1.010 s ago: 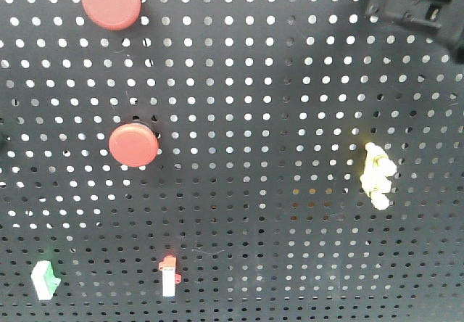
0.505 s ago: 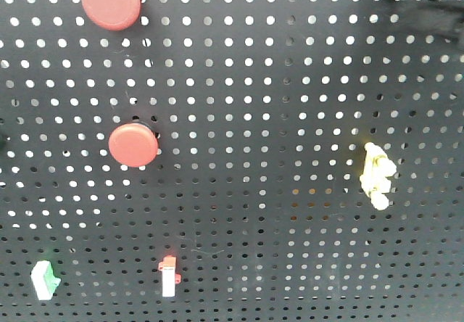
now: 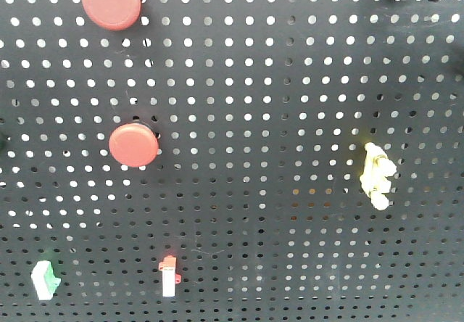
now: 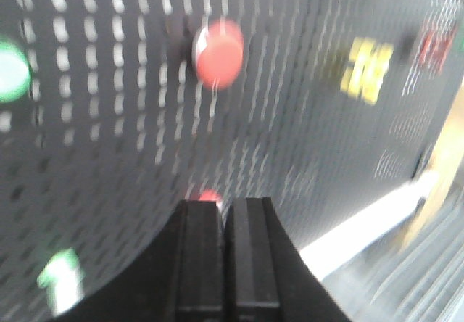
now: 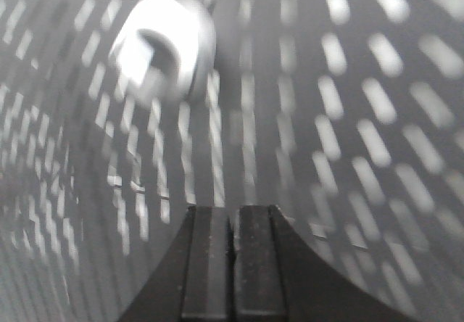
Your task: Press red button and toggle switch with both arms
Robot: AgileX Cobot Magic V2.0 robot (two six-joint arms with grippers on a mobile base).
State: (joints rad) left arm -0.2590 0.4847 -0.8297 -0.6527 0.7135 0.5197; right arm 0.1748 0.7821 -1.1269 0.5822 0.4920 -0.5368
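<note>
Right gripper (image 5: 233, 217) has cleared your front view's top-right corner; jaws pressed together, empty. Left gripper (image 4: 225, 213) same. Toggle switch (image 5: 163, 46) sits up-left of the right tips, blurred, but your front view shows its lever pointing down-right. Red button (image 3: 110, 1) top-left on pegboard (image 3: 275, 119), switch at the top-right edge.

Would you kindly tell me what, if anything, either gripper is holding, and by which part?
Nothing is held: the left gripper and the right gripper are both shut and empty.
</note>
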